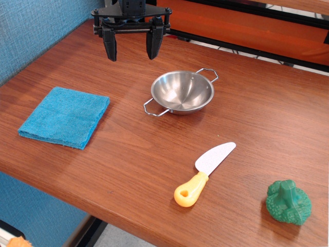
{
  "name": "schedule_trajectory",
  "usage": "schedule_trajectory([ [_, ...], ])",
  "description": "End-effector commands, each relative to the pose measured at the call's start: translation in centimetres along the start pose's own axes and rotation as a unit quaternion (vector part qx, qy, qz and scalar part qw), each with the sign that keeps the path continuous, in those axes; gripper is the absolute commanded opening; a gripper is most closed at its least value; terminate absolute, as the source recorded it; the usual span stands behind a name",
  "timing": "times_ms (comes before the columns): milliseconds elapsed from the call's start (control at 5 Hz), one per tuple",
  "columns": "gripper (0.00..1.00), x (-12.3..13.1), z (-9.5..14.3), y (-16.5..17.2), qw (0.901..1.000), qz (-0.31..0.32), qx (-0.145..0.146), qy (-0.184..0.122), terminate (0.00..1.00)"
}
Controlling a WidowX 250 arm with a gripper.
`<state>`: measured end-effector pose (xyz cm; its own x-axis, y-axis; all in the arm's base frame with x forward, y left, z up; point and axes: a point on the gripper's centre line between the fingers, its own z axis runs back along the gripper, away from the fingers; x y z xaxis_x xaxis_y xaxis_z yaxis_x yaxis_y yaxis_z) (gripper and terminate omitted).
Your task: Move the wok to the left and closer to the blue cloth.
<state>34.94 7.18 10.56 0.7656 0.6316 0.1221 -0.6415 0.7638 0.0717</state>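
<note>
Hanging above the tabletop (128, 154) at twelve o'clock, the gripper (131, 50) has its jaws spread and empty. The wok (182, 92) sits near the centre, upright, apart from the blue cloth (65, 116) lying flat at nine o'clock. A toy knife (204, 174) and green toy vegetable (288, 202) lie toward five o'clock. No writing is readable.

Turquoise blue cloth (65, 116), silver wok (182, 92)
</note>
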Motion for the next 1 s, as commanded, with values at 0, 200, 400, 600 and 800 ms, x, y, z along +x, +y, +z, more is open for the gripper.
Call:
schedule_trajectory([
  [0,1.0,0.0,0.0,0.0,1.0,0.0,0.0,0.0,0.0],
  [200,1.0,0.5,-1.1,-0.9,0.9987,-0.028,-0.043,-0.002,0.0],
  [400,1.0,0.6,-2.4,-2.1,0.994,-0.081,-0.072,-0.014,0.0],
  [600,1.0,0.7,-4.3,-2.9,0.9864,-0.114,-0.117,-0.018,0.0],
  [800,1.0,0.7,-5.7,-3.3,0.9816,-0.13,-0.14,-0.001,0.0],
])
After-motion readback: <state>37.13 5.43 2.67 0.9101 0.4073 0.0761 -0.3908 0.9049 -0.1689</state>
